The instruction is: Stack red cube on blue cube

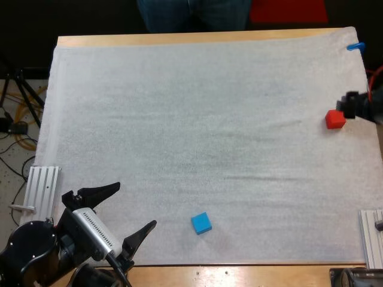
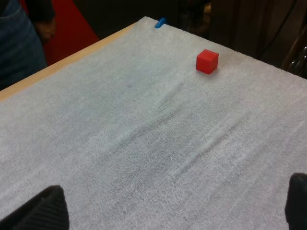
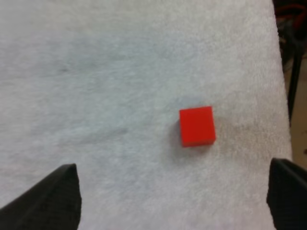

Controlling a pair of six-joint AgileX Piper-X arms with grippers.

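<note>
Red cube [image 3: 197, 126], probably light, rigid and smooth, lies just beyond the wide-spread right gripper [image 3: 172, 165]; pinch 2 opposite flat sides; left gripper [image 1: 136, 204] gapes too.

a person [image 1: 194, 15] beyond the table is cut off above the legs.

What surrounds your workspace: mat, table, a person, some hardware.
You have a white mat [image 1: 197, 149] covering nearly all of the wooden table [image 1: 179, 39], with bare wood along the far and near edges. A person [image 1: 191, 15] in blue jeans is just beyond the far edge. A ribbed metal rail [image 1: 43, 185] lies beside the mat's near left corner, a second rail [image 1: 371, 239] beside its near right corner.
</note>
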